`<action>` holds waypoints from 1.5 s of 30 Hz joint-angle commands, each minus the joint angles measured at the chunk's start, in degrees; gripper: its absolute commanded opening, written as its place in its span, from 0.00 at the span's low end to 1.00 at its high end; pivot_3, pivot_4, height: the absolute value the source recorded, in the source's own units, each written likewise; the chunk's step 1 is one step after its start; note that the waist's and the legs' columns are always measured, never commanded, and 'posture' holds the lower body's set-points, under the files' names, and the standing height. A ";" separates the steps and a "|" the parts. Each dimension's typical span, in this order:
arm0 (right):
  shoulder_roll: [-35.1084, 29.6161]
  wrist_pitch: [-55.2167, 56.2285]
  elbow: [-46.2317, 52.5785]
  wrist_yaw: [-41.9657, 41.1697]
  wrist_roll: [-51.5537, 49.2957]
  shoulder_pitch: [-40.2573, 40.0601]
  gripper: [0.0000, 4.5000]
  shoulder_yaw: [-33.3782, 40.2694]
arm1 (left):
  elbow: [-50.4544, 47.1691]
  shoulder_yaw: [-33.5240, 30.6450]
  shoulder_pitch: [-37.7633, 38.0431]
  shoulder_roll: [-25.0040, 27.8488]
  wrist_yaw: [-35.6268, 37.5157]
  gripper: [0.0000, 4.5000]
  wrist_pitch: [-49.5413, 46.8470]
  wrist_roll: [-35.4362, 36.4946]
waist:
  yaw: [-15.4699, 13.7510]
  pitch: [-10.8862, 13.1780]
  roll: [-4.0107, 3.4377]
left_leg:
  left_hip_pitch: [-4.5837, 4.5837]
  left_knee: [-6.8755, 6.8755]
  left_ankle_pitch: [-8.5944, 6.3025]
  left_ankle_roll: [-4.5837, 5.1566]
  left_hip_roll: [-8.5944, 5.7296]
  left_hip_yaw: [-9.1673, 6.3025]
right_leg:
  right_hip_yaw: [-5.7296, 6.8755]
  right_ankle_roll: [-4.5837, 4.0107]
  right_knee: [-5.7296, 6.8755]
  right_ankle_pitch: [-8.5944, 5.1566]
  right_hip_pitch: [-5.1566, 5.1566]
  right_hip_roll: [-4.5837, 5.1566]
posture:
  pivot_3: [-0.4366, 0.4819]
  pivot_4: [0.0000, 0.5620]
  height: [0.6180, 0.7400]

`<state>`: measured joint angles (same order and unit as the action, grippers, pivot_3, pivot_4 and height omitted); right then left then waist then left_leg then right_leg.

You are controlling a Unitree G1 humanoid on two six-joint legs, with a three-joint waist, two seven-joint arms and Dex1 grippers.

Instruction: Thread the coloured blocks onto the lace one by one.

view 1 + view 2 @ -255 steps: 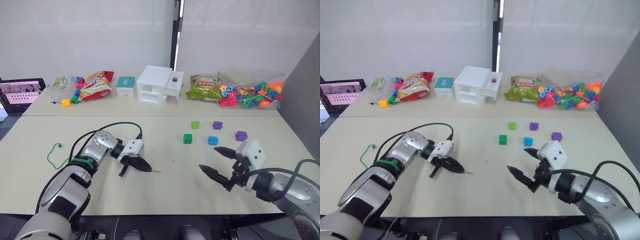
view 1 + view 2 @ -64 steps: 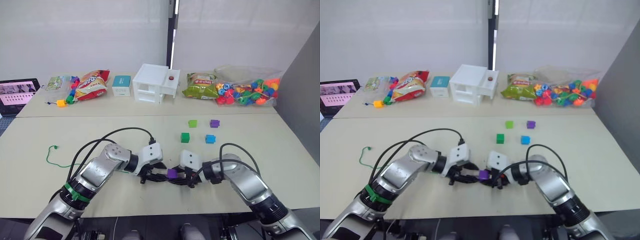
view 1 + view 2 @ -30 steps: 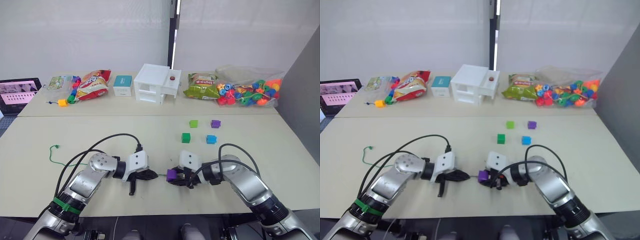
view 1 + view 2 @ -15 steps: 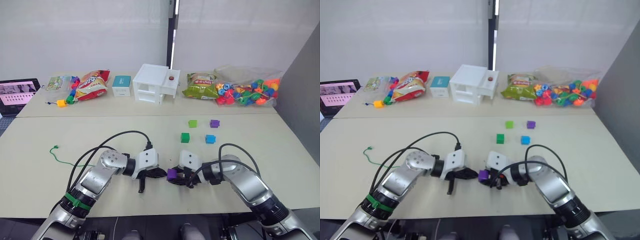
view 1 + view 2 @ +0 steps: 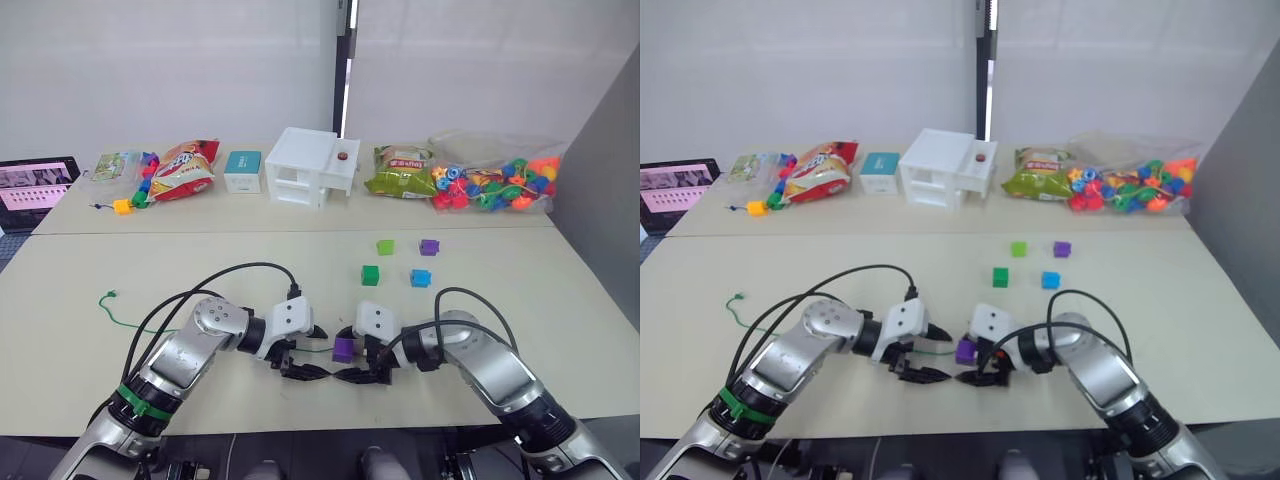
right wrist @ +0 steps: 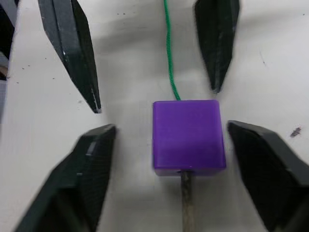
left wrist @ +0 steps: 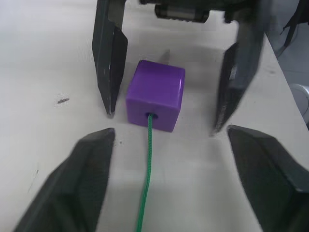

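- While both arms meet low over the near part of the table (image 5: 200,265), a purple cube (image 5: 343,349) sits on the tabletop between them, and neither gripper is touching it.
- Left gripper (image 5: 297,352) has its two black fingers spread wide, one on each side of the lace (image 7: 147,188), tips pointing at the cube.
- Right gripper (image 5: 358,356) faces it from the other side, its fingers spread just as wide around the cube with clear gaps on both flanks.
- From the left wrist view, the thin green lace enters a hole in the near face of the purple cube, so the cube is threaded.
- From the right wrist view, the green cord leaves the far face of the cube, and a stiff grey tip (image 6: 186,208) pokes out of the near face towards the camera.
- Back along the table, the lace trails off to the robot's left and ends in a small knot (image 5: 104,295), well apart from the cube.
- Further out on the right half of the table wait four loose cubes: a dark green cube (image 5: 370,275), a blue cube (image 5: 421,277), a light green cube (image 5: 385,246) and a second purple cube (image 5: 429,246).
- Along the far edge stand a white box (image 5: 312,167), snack bags and a clear bag of multicoloured beads (image 5: 490,186).
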<state>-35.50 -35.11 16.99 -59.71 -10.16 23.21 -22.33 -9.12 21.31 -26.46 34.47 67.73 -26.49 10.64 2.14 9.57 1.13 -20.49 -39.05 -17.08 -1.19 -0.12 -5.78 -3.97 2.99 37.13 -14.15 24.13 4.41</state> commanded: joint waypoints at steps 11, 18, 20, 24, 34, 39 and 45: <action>-7.33 1.80 3.09 0.50 0.23 -3.20 1.00 4.42 | 8.60 4.79 -4.74 -8.57 -3.00 0.86 5.38 -4.49 | -0.71 0.00 0.01 | 0.00 -0.03 0.00 0.00 0.00 0.03 | -0.01 0.01 -0.02 0.01 0.00 -0.02 | 0.48 0.27 1.00; -8.34 3.83 2.46 1.49 0.78 -5.16 1.00 5.41 | 8.02 3.79 -4.76 -8.82 -0.90 0.34 5.25 -2.30 | -1.10 0.00 0.01 | -0.01 -0.04 0.00 0.00 -0.01 0.03 | -0.01 0.01 -0.03 0.01 -0.02 0.00 | 0.48 0.27 1.00; -8.48 4.60 2.06 1.70 0.90 -5.66 1.00 5.54 | 7.91 3.66 -4.66 -8.74 -0.65 0.27 5.28 -2.27 | -1.13 0.00 0.01 | -0.01 -0.04 0.00 0.00 -0.02 0.03 | -0.01 0.01 -0.03 0.01 -0.03 0.00 | 0.48 0.27 1.00; -9.49 7.42 0.29 1.69 2.23 -6.75 0.74 5.72 | 7.85 3.28 -4.69 -8.40 -0.16 0.27 5.23 -2.17 | -1.13 0.00 0.01 | 0.00 -0.04 0.00 0.00 -0.02 0.03 | -0.01 0.01 -0.04 0.01 -0.04 0.00 | 0.48 0.27 1.00; -9.23 10.56 -1.56 1.52 2.23 -5.93 0.00 5.52 | 7.44 2.69 -4.40 -7.74 0.15 0.27 4.99 -2.09 | -1.12 0.01 0.02 | 0.03 -0.05 0.00 0.00 -0.01 0.04 | -0.01 0.01 -0.04 0.01 -0.08 -0.01 | 0.48 0.27 1.00; -8.87 11.07 -1.34 0.12 0.69 -5.20 0.00 5.86 | 7.61 2.15 -4.12 -7.32 -0.05 0.27 4.99 -2.30 | -1.11 0.00 0.02 | 0.04 -0.06 0.00 0.00 -0.01 0.04 | -0.01 0.01 -0.04 0.01 -0.09 -0.01 | 0.48 0.27 1.00; -11.28 9.58 1.94 -1.67 -0.67 -5.04 0.00 7.70 | 5.55 -3.50 0.98 0.17 1.59 0.27 5.24 -0.49 | -0.47 0.01 0.01 | 0.04 -0.02 0.00 0.00 0.02 0.05 | -0.02 0.01 -0.01 0.01 0.00 -0.03 | 0.48 0.27 1.00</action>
<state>-45.39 -25.16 16.29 -60.55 -9.94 17.66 -17.22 -2.39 20.93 -26.46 31.82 68.30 -22.17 9.65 1.67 9.58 1.14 -20.45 -39.02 -17.08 -1.19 -0.09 -5.74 -3.99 3.00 37.13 -14.15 24.15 4.38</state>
